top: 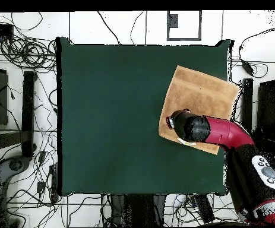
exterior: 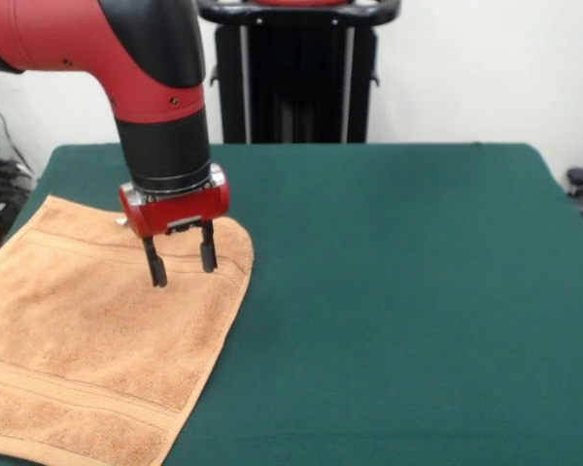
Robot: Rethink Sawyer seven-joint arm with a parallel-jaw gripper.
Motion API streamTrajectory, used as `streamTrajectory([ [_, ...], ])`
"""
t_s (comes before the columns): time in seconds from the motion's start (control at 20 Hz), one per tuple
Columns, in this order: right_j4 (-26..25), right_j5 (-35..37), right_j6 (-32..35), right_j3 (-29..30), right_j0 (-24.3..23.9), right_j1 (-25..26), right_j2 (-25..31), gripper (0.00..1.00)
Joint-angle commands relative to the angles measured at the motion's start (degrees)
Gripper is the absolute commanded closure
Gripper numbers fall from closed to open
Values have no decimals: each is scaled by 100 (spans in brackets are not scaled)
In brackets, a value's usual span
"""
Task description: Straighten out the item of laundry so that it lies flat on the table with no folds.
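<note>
While one towel (exterior: 97, 340) is spread at the tabletop (exterior: 398, 291) edge, one hand (exterior: 182, 270) is seen fully open, fingertips down at its far corner, nothing gripped.

No text, label or number seems readable anywhere in either view.
</note>
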Motion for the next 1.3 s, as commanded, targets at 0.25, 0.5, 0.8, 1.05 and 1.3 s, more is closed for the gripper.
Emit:
streamTrajectory([
  [0.25, 152, -577, 865, 466, 356, 499, 449, 0],
  [0.5, 75, -838, 893, 397, 397, 707, 367, 0],
  [0.8, 3, -1057, 880, 327, 432, 940, 261, 0],
  [1.05, -95, -1037, 944, 97, 705, 1120, -144, 0],
  [1.3, -112, -1024, 916, -173, 952, 1377, -447, 0],
])
